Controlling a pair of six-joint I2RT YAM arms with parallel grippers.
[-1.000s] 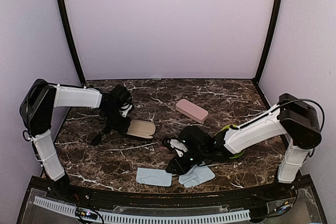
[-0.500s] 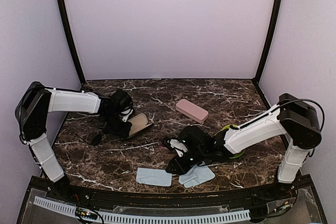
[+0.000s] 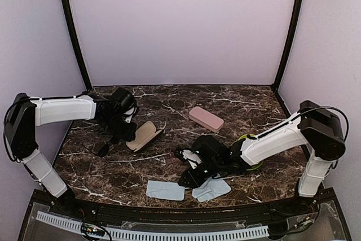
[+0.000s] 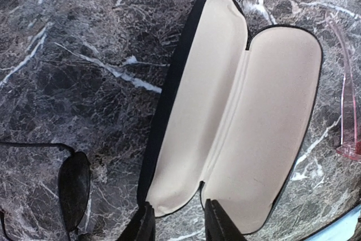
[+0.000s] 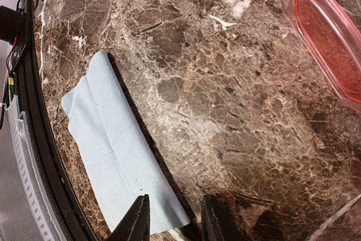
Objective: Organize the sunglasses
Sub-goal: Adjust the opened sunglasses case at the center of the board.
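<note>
The black sunglasses (image 4: pixel 73 187) lie on the marble left of the open black case (image 4: pixel 242 122), whose cream lining faces up. In the top view the black pair (image 3: pixel 104 148) is by the case (image 3: pixel 144 135). My left gripper (image 4: pixel 179 224) is open, its fingertips just short of the case's near end, holding nothing. The red-pink sunglasses (image 5: pixel 327 32) show at the top right of the right wrist view; one pink temple (image 4: pixel 347 117) lies right of the case. My right gripper (image 5: pixel 172 221) hovers open over a light blue cloth's (image 5: pixel 121 162) corner.
A shut pink case (image 3: pixel 205 118) lies mid-table. Two light blue cloths (image 3: pixel 165 190) (image 3: pixel 211 189) lie near the front edge. A yellow-green object (image 3: pixel 248 137) sits partly hidden behind the right arm. The black front rail (image 5: pixel 34 139) runs beside the cloth.
The left gripper has widened its jaws and moved up from the case. The open case has turned and now lies slanted. The right arm has not moved.
</note>
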